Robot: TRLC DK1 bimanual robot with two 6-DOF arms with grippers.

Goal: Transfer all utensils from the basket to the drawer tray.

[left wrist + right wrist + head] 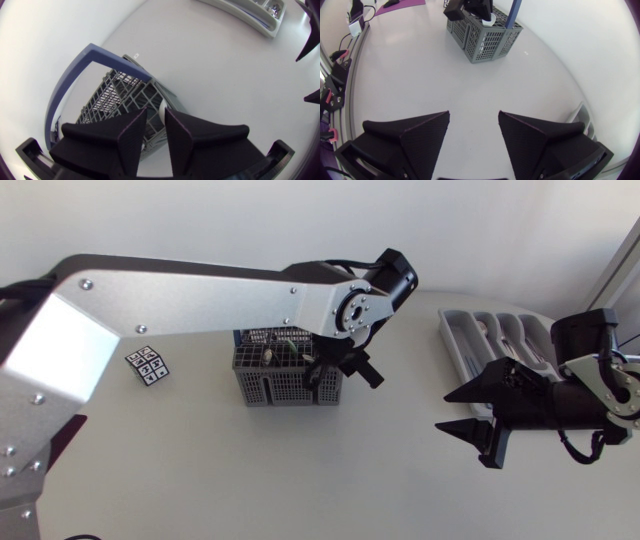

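The grey mesh basket stands mid-table with a blue hoop handle. My left gripper hangs over the basket's right end. In the left wrist view its fingers are a narrow gap apart, and a white utensil handle stands between the tips, against one finger, with a slit left on the other side. The grey drawer tray lies at the far right with utensils in its compartments. In front of the tray, my right gripper is wide open and holds nothing, pointing at the basket.
A small black-and-white puzzle cube lies left of the basket. Bare white tabletop stretches between the basket and my right gripper. The table's back edge runs just behind the basket and the tray.
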